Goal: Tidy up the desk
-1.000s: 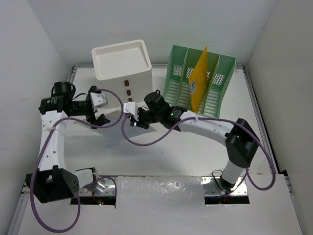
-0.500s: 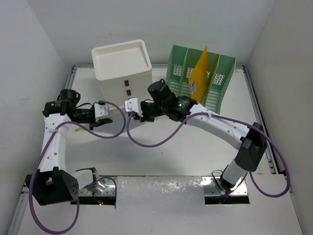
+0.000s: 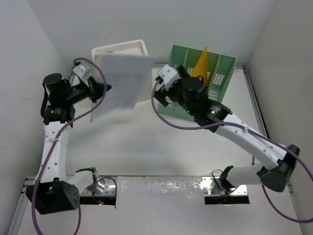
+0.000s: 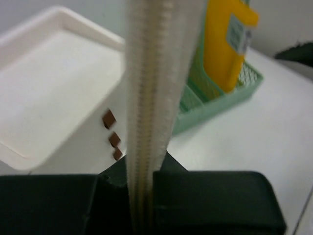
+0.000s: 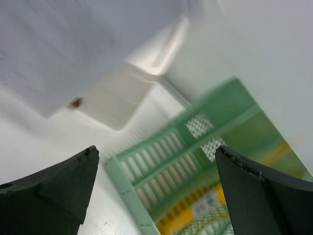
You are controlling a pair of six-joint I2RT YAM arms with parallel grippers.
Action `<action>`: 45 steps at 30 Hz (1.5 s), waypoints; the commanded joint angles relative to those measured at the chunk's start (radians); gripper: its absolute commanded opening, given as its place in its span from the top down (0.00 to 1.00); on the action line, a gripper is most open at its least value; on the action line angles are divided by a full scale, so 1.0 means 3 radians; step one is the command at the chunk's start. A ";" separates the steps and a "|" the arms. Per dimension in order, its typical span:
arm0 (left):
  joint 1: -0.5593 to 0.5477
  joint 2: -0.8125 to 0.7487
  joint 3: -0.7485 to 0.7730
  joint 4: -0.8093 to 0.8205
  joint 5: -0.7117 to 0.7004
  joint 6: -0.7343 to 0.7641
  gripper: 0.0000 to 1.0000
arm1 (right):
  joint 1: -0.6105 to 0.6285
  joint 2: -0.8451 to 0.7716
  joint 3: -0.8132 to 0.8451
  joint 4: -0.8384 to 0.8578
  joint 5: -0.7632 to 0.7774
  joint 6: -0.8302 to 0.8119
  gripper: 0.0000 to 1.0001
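Observation:
The desk (image 3: 161, 147) is the wide white tabletop under both arms. My left gripper (image 3: 102, 88) is raised above its back left and shut on the edge of a white flat pad (image 3: 121, 81), which hangs tilted in front of the white drawer box (image 3: 122, 49). In the left wrist view the pad (image 4: 146, 98) runs edge-on up from between the black jaws of my left gripper (image 4: 143, 196). My right gripper (image 3: 160, 88) stands open and holds nothing, just right of the pad, before the green file rack (image 3: 215, 78). In the right wrist view my right gripper (image 5: 156, 171) frames the rack (image 5: 161, 161).
A yellow envelope (image 3: 201, 68) stands in a middle slot of the rack; the envelope (image 4: 227, 44) also shows past the pad. The drawer box (image 4: 54, 98) has small brown handles. Grey walls close in on both sides. Purple cables loop from both arms.
The left gripper has shut on the pad and taken it from the right gripper, up toward the box. The right gripper has let go, opened, and risen to the right toward the rack.

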 commanded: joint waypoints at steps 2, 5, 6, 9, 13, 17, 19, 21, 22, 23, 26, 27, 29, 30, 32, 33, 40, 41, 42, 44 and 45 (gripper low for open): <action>-0.0087 0.0036 0.0177 0.2006 -0.0620 -0.1937 1.00 | -0.0086 -0.0210 -0.0038 0.0112 0.0976 0.0490 0.01; -0.0377 0.0086 0.0279 0.2441 -0.1232 -0.2249 1.00 | -0.0153 -0.0230 -0.0017 0.0152 0.1273 0.0638 0.04; -0.0444 0.0178 0.0325 0.2513 -0.1336 -0.2361 1.00 | -0.0174 -0.0235 -0.0028 0.0178 0.1319 0.0649 0.04; -0.0802 0.0342 0.0407 0.2906 -0.1781 -0.2363 1.00 | -0.0215 -0.0261 -0.0145 0.0331 0.1412 0.0634 0.04; -0.1257 0.0562 0.0586 0.2908 -0.2067 -0.2093 1.00 | -0.0215 -0.0317 -0.0339 0.0449 0.1376 0.0623 0.04; -0.1733 0.0761 0.0652 0.2922 -0.2649 -0.1688 1.00 | -0.0220 -0.0363 -0.0488 0.0561 0.1545 0.0644 0.05; -0.1785 0.0858 0.0678 0.3090 -0.2788 -0.1647 1.00 | -0.0220 -0.0399 -0.0529 0.0597 0.1627 0.0700 0.07; -0.1815 0.1037 0.0764 0.3223 -0.2886 -0.1708 1.00 | -0.0215 -0.0470 -0.0626 0.0664 0.1718 0.0817 0.09; -0.1856 0.1104 0.0806 0.3239 -0.2937 -0.1713 1.00 | -0.0220 -0.0516 -0.0748 0.0735 0.1754 0.0868 0.11; -0.1882 0.1221 0.0841 0.3260 -0.2978 -0.1713 1.00 | -0.0215 -0.0572 -0.0820 0.0801 0.1775 0.0899 0.12; -0.1999 0.1385 0.0872 0.3464 -0.3105 -0.1662 1.00 | -0.0220 -0.0828 -0.1080 0.0991 0.1923 0.0940 0.15; -0.2040 0.1416 0.0862 0.3505 -0.3146 -0.1586 1.00 | -0.0220 -0.0889 -0.1122 0.1012 0.1969 0.1062 0.16; -0.2163 0.1497 0.0765 0.3724 -0.3309 -0.1504 1.00 | -0.0220 -0.1068 -0.1229 0.1042 0.2066 0.1099 0.18; -0.2199 0.1533 0.0689 0.3938 -0.3310 -0.1453 1.00 | -0.0220 -0.1109 -0.1250 0.1042 0.2082 0.1124 0.18; -0.2286 0.1676 0.0648 0.4113 -0.3402 -0.1386 1.00 | -0.0220 -0.1186 -0.1265 0.0971 0.2072 0.1160 0.19; -0.2326 0.1718 0.0642 0.4220 -0.3428 -0.1356 1.00 | -0.0220 -0.1197 -0.1255 0.0925 0.2061 0.1175 0.19; -0.2685 0.2167 0.0586 0.4564 -0.4132 -0.0579 1.00 | -0.0215 -0.1161 -0.1209 0.0628 0.2056 0.1257 0.20; -0.2695 0.2198 0.0586 0.4620 -0.4179 -0.0532 1.00 | -0.0215 -0.1171 -0.1234 0.0659 0.2046 0.1262 0.20; -0.2700 0.2219 0.0581 0.4645 -0.4215 -0.0507 1.00 | -0.0215 -0.1176 -0.1260 0.0710 0.2041 0.1262 0.21; -0.2715 0.2245 0.0581 0.4727 -0.4322 -0.0430 1.00 | -0.0215 -0.1192 -0.1311 0.0751 0.2041 0.1237 0.21; -0.2721 0.2245 0.0586 0.4748 -0.4343 -0.0415 1.00 | -0.0215 -0.1192 -0.1316 0.0756 0.2041 0.1227 0.21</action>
